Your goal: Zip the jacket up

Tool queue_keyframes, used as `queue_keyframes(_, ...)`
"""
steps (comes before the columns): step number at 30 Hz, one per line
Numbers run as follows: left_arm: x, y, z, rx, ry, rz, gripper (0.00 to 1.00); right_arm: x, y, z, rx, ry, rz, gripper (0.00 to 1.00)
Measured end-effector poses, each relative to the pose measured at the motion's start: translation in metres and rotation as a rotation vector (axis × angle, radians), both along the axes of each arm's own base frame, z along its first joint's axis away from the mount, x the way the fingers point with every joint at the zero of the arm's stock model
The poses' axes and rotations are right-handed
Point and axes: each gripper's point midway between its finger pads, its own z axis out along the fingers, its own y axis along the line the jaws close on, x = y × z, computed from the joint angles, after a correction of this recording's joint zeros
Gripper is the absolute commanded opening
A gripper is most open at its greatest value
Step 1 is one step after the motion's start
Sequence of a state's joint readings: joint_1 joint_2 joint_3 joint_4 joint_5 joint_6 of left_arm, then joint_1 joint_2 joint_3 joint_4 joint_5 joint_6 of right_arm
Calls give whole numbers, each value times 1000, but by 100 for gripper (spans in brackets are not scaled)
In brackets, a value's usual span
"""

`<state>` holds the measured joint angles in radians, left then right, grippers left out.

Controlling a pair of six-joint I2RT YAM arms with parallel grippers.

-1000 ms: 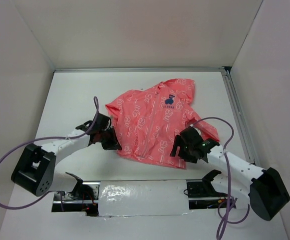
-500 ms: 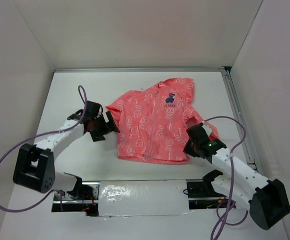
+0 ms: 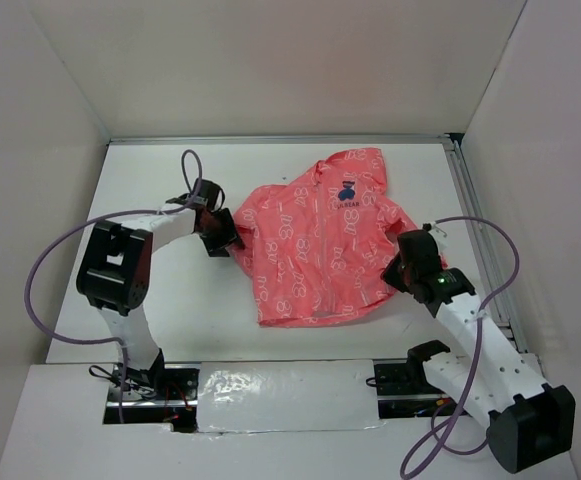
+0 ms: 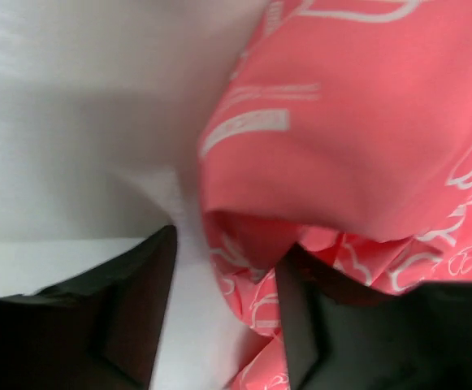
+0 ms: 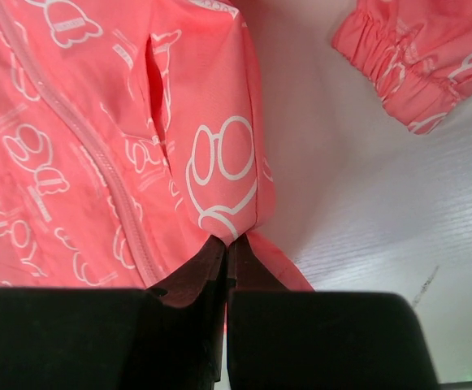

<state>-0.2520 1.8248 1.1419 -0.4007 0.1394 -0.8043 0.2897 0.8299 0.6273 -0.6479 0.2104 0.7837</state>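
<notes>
We see the coral-pink thin hooded jacket with white print [image 3: 315, 240] lying spread mid-counter on the white counter [image 3: 180, 310], our right claw [image 5: 226, 246] clenched on its near right hem, our left claw [image 4: 227, 248] released, fingers straddling its left edge.

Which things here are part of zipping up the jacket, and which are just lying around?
Part of the job: jacket; right gripper, shut on its hem corner; left gripper, open at its other side.
Just there: purple cables; metal rail at the right; shiny panel by the arm bases.
</notes>
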Motion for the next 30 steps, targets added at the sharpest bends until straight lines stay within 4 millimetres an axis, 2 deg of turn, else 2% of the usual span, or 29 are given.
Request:
queue_keyframes(1,1,-3,0,-11,-1,-13,47,0,0,-2,-2,11,2,0)
queue_keyframes(2,2,-6,-1,-18,-2,-24,10,0,-1,-4,-5,20,2,0)
queue_keyframes(3,4,-7,-2,-18,-1,-25,0,0,-2,-6,-8,28,0,0)
queue_keyframes(6,8,-2,-4,29,21,-24,0,0,-6,-10,-16,43,-14,0)
queue_keyframes(8,16,13,2,108,37,17,0,-1,-10,-13,-20,50,-27,0)
queue_keyframes(10,31,38,15,212,44,83,0,-2,-15,-17,-24,58,-42,0)
queue_keyframes(13,57,86,48,327,13,203,1,-6,-21,-25,-27,74,-61,0)
queue_keyframes(14,63,101,59,353,6,237,9,-8,-21,-28,-22,83,-59,0)
queue_keyframes(15,68,114,70,377,-4,268,32,-8,-20,-30,-15,87,-54,0)
queue_keyframes(16,66,121,72,399,3,278,43,-8,-18,-30,-5,86,-46,0)
queue_keyframes(17,74,132,86,407,-26,293,59,-7,-16,-29,5,79,-36,0)
queue_keyframes(18,76,138,90,420,-39,293,96,-5,-15,-28,6,74,-27,0)
queue_keyframes(20,78,144,92,425,-70,273,99,-6,-17,-30,-2,82,-27,0)
queue_keyframes(22,67,140,86,396,-84,230,99,-6,-18,-33,-8,98,-24,0)
queue_keyframes(27,7,125,64,256,-39,165,99,-7,-17,-38,-15,119,-11,0)
queue_keyframes(30,-26,135,53,178,17,228,99,-7,-18,-38,-20,120,-9,0)
